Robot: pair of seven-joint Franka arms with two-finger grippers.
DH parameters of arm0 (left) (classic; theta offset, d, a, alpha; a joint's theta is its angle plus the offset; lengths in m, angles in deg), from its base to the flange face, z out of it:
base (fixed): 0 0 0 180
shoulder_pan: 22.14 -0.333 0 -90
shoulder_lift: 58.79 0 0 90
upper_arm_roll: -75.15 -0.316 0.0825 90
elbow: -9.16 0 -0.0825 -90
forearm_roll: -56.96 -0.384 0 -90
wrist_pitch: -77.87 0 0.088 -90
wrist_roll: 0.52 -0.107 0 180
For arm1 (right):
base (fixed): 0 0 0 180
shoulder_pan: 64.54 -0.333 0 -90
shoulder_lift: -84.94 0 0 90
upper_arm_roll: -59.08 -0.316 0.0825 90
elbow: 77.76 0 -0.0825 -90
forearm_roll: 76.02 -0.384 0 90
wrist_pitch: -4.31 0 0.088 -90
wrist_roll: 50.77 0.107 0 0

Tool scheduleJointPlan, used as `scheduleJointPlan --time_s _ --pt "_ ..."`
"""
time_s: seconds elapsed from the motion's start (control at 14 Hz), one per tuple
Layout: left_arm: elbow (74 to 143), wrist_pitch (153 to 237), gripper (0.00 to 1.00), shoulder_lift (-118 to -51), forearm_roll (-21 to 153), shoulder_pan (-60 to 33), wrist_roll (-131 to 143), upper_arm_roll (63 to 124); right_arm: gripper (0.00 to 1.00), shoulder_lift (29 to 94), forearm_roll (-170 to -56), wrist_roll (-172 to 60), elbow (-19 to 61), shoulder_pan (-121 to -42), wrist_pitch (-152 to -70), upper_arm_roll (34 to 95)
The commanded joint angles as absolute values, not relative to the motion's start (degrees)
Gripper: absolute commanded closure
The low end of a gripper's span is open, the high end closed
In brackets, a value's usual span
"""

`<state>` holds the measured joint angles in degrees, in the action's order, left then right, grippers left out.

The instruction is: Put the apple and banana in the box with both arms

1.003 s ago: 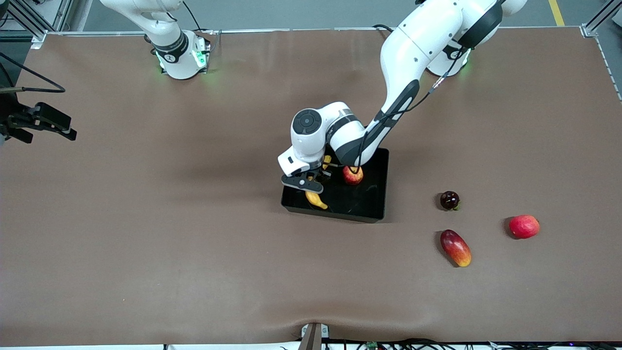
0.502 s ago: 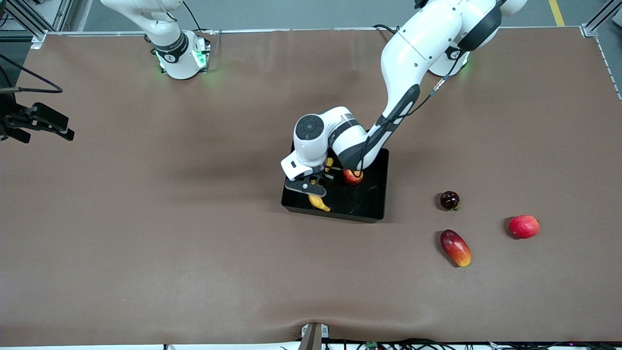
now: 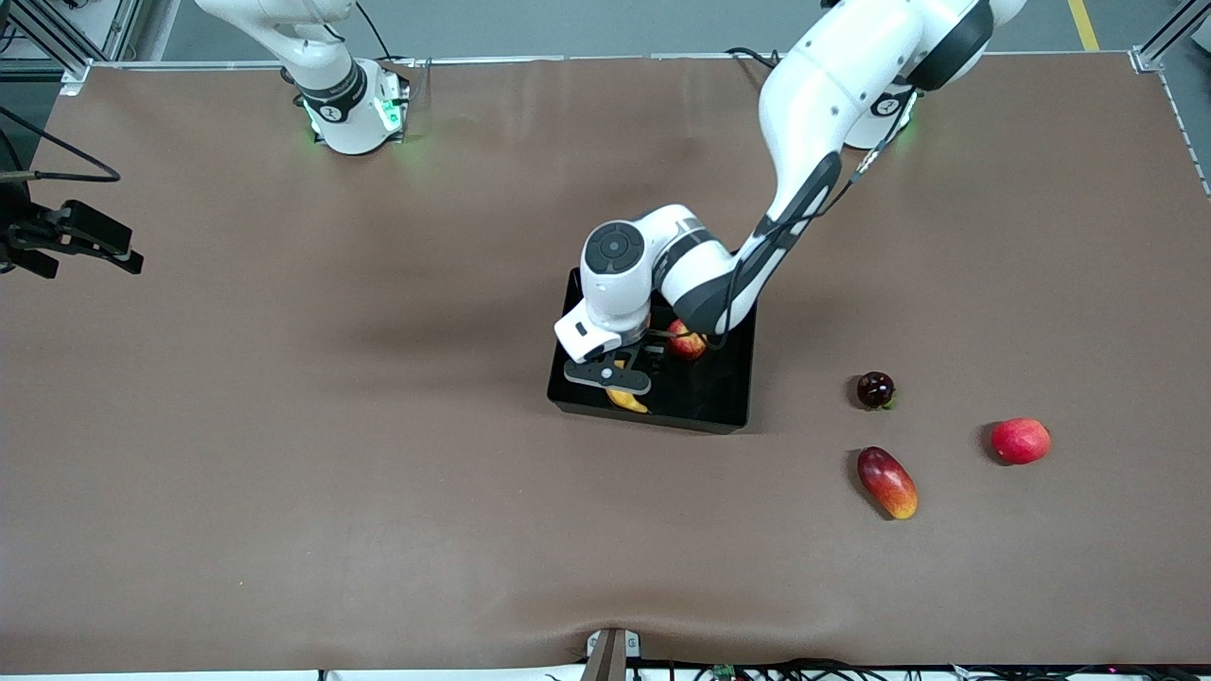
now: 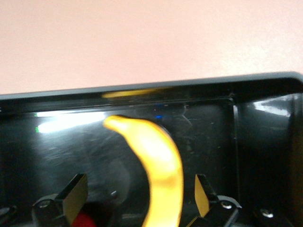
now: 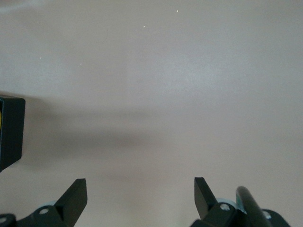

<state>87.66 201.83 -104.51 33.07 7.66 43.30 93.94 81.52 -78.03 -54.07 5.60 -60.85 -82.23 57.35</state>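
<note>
Banana lies on the floor of the box, by the wall toward the right arm's end; apple sits beside it. Left gripper, clamped on the banana a second ago, now hangs over it with fingers spread and clear of it. Both fruits look delivered. The wrist hides most of the banana from the front. Right gripper waits open over bare table at its edge.

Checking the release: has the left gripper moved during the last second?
Yes. The left gripper shifted toward the box wall nearest the front camera, its fingers now open around the banana.
</note>
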Motion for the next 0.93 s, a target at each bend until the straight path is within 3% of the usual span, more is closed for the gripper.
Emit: scheduleJointPlan --time_s 0.0,0.36,0.86 --pt "89.23 195.84 0.0 -96.26 35.67 4.86 43.34 94.49 0.0 82.83 -78.66 -54.81 6.79 -59.79 -82.26 56.79" --pt "89.32 185.2 0.0 -87.81 40.35 -2.61 40.61 94.4 0.0 82.75 -78.83 -54.81 6.79 -59.79 -82.17 56.79" --pt "89.4 180.88 0.0 -81.39 40.89 -12.72 39.73 94.31 0.0 82.75 -78.92 -54.81 6.79 -59.7 -82.08 56.79"
